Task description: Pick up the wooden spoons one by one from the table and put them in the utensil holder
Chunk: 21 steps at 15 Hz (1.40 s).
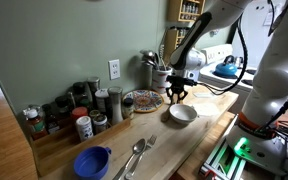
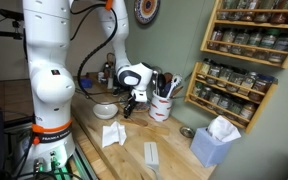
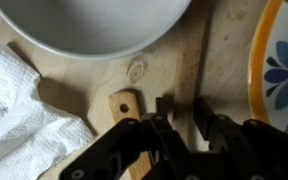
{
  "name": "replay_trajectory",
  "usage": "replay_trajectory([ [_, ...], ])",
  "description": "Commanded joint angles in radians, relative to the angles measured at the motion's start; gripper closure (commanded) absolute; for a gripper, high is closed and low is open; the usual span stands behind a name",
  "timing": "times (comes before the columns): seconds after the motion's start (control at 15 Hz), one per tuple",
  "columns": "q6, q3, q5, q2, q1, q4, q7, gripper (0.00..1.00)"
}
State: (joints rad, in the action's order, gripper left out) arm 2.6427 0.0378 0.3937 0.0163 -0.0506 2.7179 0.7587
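In the wrist view my gripper (image 3: 182,118) has its two fingers part open on either side of a light wooden spoon handle (image 3: 188,65) lying on the wood table (image 3: 224,60). The spoon's bowl is hidden. A second wooden handle with a hole (image 3: 124,106) lies just beside the fingers. In both exterior views the gripper (image 1: 175,96) (image 2: 132,99) is low over the table (image 1: 199,125), close beside the cream utensil holder (image 1: 160,76) (image 2: 162,106), which holds several utensils.
A white bowl (image 1: 182,114) (image 3: 94,25) sits right by the gripper. A patterned plate (image 1: 141,100) (image 3: 280,60), spice jars (image 1: 82,112), a blue bowl (image 1: 92,161) and metal spoons (image 1: 135,157) are nearby. A paper napkin (image 2: 112,135) (image 3: 14,115) and a tissue box (image 2: 216,141) also lie on the table.
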Motion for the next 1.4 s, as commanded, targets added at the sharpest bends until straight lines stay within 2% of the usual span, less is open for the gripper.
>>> replay_trajectory([
  [0.0,0.008,-0.016,0.030,0.037,0.017,-0.015,-0.032,0.71],
  [0.07,0.009,-0.017,0.027,0.041,0.017,-0.016,-0.032,0.86],
  [0.13,0.009,-0.018,0.024,0.037,0.016,-0.016,-0.031,0.87],
  [0.2,0.011,-0.019,0.004,0.013,0.017,-0.009,-0.017,0.96],
  [0.27,0.013,-0.021,-0.023,-0.004,0.018,-0.001,0.003,1.00],
  [0.4,0.017,-0.027,-0.088,-0.058,0.019,0.023,0.042,0.95],
  [0.8,-0.006,-0.019,-0.331,-0.259,-0.027,0.091,0.168,0.95],
  [0.87,-0.028,-0.016,-0.346,-0.243,-0.039,0.025,0.174,0.95],
  [1.0,-0.019,-0.007,-0.375,-0.300,-0.062,0.025,0.199,0.95],
  [1.13,0.014,0.004,-0.386,-0.392,-0.081,0.095,0.206,0.95],
  [1.2,0.001,0.016,-0.401,-0.364,-0.097,0.026,0.215,0.95],
  [1.33,0.009,0.058,-0.474,-0.427,-0.138,0.025,0.239,0.95],
])
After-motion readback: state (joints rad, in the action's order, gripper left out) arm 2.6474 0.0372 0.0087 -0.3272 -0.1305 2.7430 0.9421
